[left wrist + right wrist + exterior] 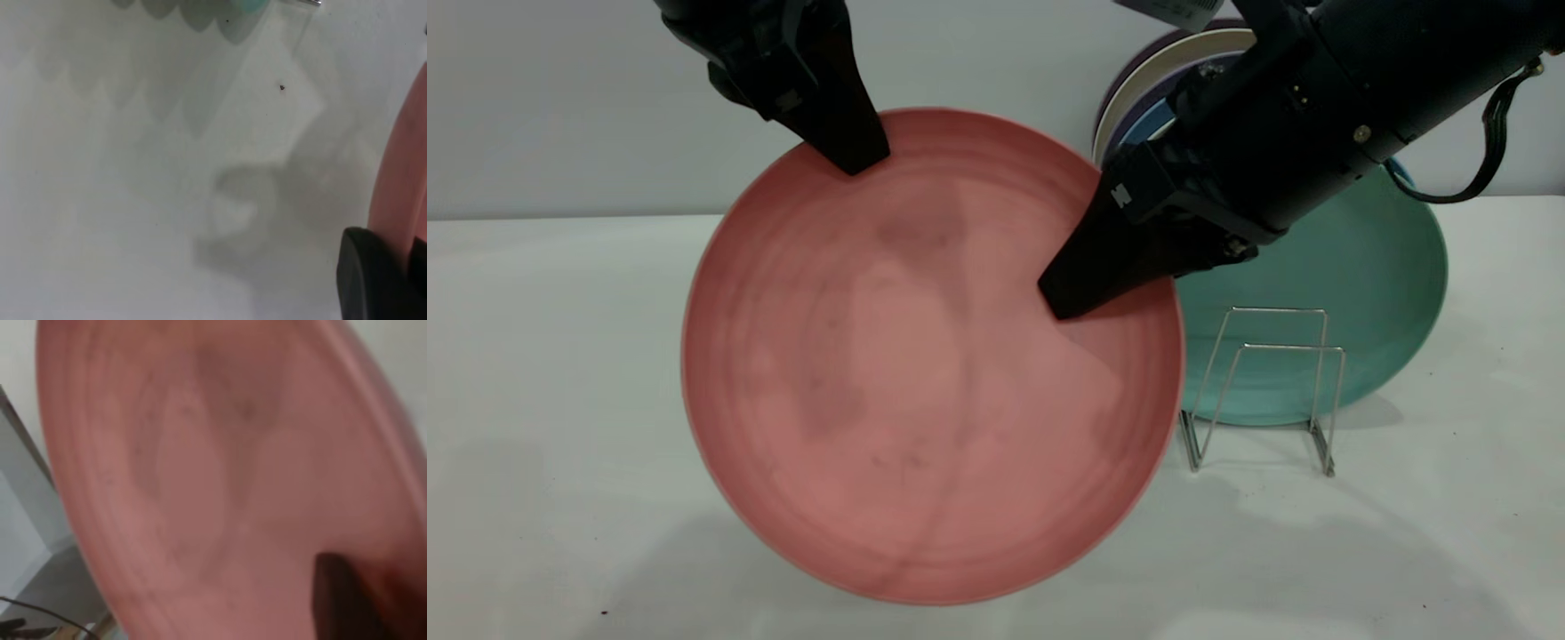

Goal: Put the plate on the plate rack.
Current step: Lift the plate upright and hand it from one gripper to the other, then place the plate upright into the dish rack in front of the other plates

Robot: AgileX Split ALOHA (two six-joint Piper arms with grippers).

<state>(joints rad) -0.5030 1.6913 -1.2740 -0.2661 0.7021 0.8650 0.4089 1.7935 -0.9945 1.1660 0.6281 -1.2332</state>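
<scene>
Plate point(925, 373): salmon-pink, held upright above the table point(560, 356), just left of the plate rack point(1267, 382). Left hand point(854, 151): clamped on the plate's upper rim. Right hand point(1067, 298): closing on its right rim. Mint-green plate point(1369, 276): standing behind the rack.

mint-green plate point(1360, 293), stacked plates point(1152, 84), white table point(560, 356)

The plate point(925, 373) looks like matte plastic, smudgy with faint ring marks. The rack point(1267, 382) at 3 o'clock is thin shiny metal wire. The green plate point(1369, 293) behind it is matte too. The fingers point(1112, 267) look like dull black plastic, and the table point(560, 400) is smooth white.
</scene>
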